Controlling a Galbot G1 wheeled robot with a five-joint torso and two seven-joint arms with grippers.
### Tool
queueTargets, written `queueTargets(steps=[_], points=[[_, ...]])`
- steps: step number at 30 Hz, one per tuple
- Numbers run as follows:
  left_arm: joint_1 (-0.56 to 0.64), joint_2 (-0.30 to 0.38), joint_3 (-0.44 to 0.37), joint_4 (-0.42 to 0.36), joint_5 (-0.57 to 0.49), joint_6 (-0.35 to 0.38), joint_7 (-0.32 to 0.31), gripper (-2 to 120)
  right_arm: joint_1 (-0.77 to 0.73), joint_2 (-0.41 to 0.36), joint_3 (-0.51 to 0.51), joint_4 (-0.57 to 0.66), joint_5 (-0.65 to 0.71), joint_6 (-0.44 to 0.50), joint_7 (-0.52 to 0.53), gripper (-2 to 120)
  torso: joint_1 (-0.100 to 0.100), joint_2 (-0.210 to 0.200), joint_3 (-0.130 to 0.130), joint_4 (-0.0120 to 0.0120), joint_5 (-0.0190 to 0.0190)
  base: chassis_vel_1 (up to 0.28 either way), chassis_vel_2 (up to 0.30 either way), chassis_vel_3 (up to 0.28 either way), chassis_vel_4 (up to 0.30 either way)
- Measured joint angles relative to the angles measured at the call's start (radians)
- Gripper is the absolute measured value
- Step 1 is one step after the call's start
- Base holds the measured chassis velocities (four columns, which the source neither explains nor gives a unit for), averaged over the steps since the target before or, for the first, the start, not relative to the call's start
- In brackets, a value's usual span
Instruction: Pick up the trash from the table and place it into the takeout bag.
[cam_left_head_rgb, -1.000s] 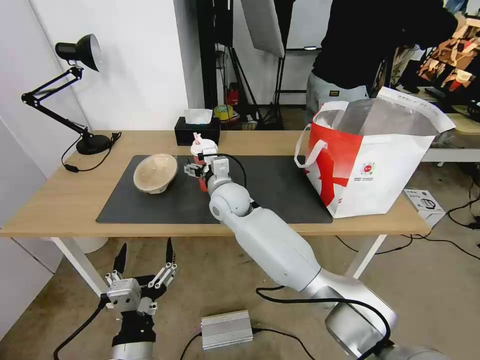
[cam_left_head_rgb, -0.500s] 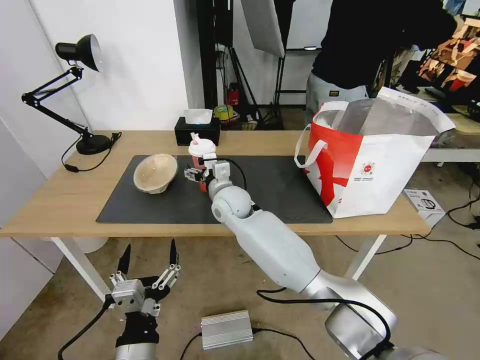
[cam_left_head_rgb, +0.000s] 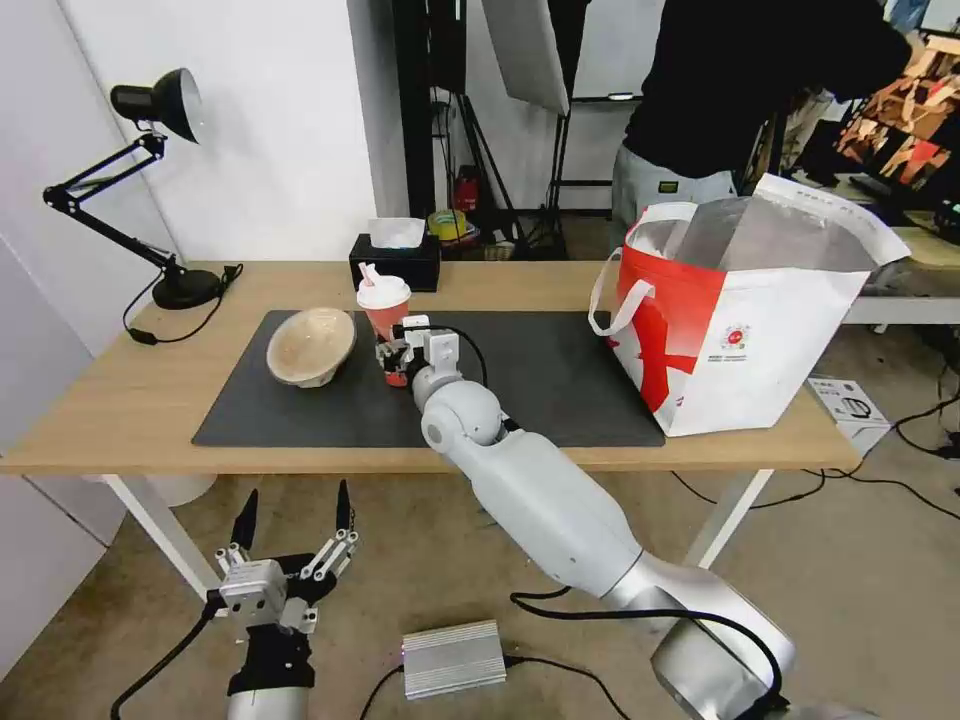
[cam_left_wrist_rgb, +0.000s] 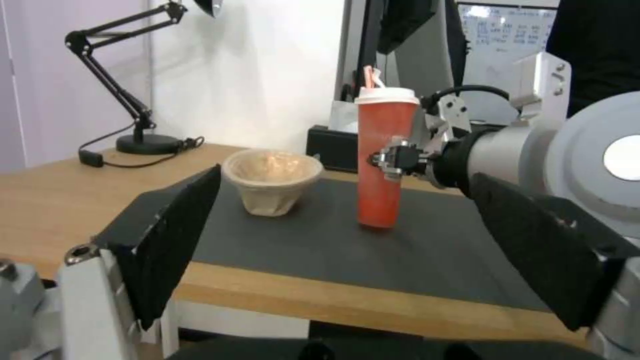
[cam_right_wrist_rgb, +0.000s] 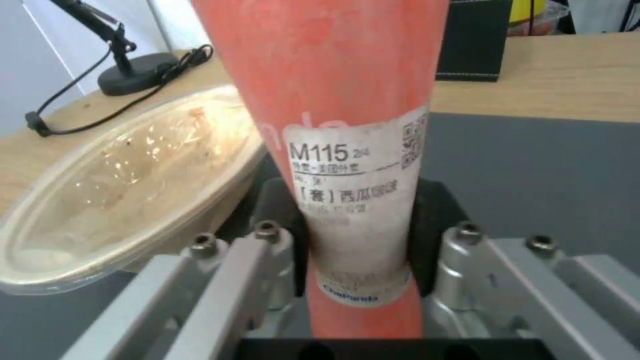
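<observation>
Here the right gripper (cam_left_head_rgb: 392, 357) clamps the tall red drink cup with white lid (cam_left_head_rgb: 385, 305) low on its body, upright over the dark grey mat (cam_left_head_rgb: 560, 375); beside it sits the tan pulp bowl (cam_left_head_rgb: 310, 345); the left gripper (cam_left_head_rgb: 290, 520) hangs below the light-wood table (cam_left_head_rgb: 120, 400), fingers spread wide; the white-and-red takeout bag (cam_left_head_rgb: 740, 330) stands well apart.

White wall (cam_left_head_rgb: 270, 130); black desk lamp (cam_left_head_rgb: 150, 110); concrete floor (cam_left_head_rgb: 850, 600); light stands (cam_left_head_rgb: 520, 120) behind.

My right pincer (cam_left_head_rgb: 391, 352) was open before and is now closing on the red cup (cam_left_head_rgb: 385, 300).
</observation>
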Motion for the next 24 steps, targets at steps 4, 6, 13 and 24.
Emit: queueTargets(steps=[4,6,13,24], points=[[-0.003,0.0,0.003,0.002,0.0,0.0,0.0,100,-0.011,-0.002,0.012,0.032,-0.001,-0.008,0.015,18,0.0,0.0,0.0,0.0,0.0,0.0,0.0,0.0,0.0],[-0.001,0.0,0.002,0.001,0.0,0.0,0.0,100,-0.017,-0.005,0.028,0.071,-0.002,-0.022,0.024,12,0.0,0.0,0.0,0.0,0.0001,0.0,0.0,0.0,0.0],[0.012,0.0,-0.014,-0.026,-0.002,0.0,-0.001,100,0.007,-0.075,0.045,0.255,0.067,-0.102,0.102,4,0.0,0.0,0.0,-0.0001,0.0001,0.0,0.0,0.0,0.0],[0.015,0.0,-0.016,-0.043,-0.004,-0.003,-0.002,100,0.053,-0.208,0.055,0.39,0.18,-0.134,0.171,4,0.0,0.0,0.0,0.0,0.0003,0.0,0.0,0.0,0.0]])
